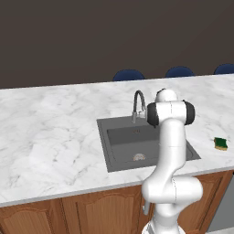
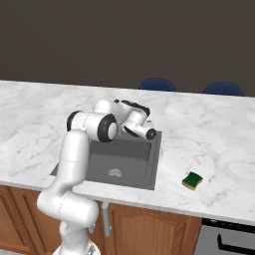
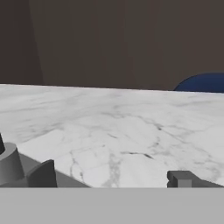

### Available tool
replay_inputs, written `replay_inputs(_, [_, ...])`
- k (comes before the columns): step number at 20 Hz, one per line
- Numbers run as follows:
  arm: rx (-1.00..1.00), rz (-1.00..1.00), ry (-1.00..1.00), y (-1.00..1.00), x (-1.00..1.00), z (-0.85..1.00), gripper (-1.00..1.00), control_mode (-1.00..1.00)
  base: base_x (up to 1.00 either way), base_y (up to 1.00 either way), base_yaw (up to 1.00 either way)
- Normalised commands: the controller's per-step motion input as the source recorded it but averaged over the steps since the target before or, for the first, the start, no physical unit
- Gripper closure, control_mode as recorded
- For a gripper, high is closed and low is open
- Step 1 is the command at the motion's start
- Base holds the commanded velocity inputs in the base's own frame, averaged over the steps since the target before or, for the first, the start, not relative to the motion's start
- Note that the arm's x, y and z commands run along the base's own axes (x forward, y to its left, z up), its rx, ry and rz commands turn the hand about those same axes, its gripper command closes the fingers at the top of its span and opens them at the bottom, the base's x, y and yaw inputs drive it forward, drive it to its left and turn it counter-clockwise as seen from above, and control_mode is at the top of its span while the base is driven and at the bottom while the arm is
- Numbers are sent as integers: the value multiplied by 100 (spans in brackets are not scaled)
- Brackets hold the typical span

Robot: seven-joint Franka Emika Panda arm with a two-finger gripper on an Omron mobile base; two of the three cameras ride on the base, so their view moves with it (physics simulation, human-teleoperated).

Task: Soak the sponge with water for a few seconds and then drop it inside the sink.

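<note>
The gripper hangs wide open and empty above the sink, since the sponge lies ungrasped at lower right.

Sponge: small flat block, green top over a yellow layer, lying flat on the marble counter, near its front edge, well apart to the right of the sink. Sink: dark grey rectangular basin recessed in the counter, wide flat rim, round silvery drain near its front wall. Curved grey gooseneck faucet stands at the rear rim.
</note>
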Motion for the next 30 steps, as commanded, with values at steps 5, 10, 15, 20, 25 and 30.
replay_inputs(5, [-1, -5, 1, -48, 0, -23, -100, -100, 0, 0, 0])
replay_inputs(10, [-2, -9, 1, -60, 0, -25, -100, -100, 0, 0, 0])
replay_inputs(15, [0, -8, 0, -64, 1, -18, -100, -100, 0, 0, 0])
replay_inputs(20, [0, -5, 0, -64, 9, -20, -100, -100, 0, 0, 0])
replay_inputs(25, [0, -1, 0, -67, 21, -24, -100, -100, 0, 0, 0])
replay_inputs(30, [0, -1, 0, -67, 20, -21, -100, -100, 0, 0, 0])
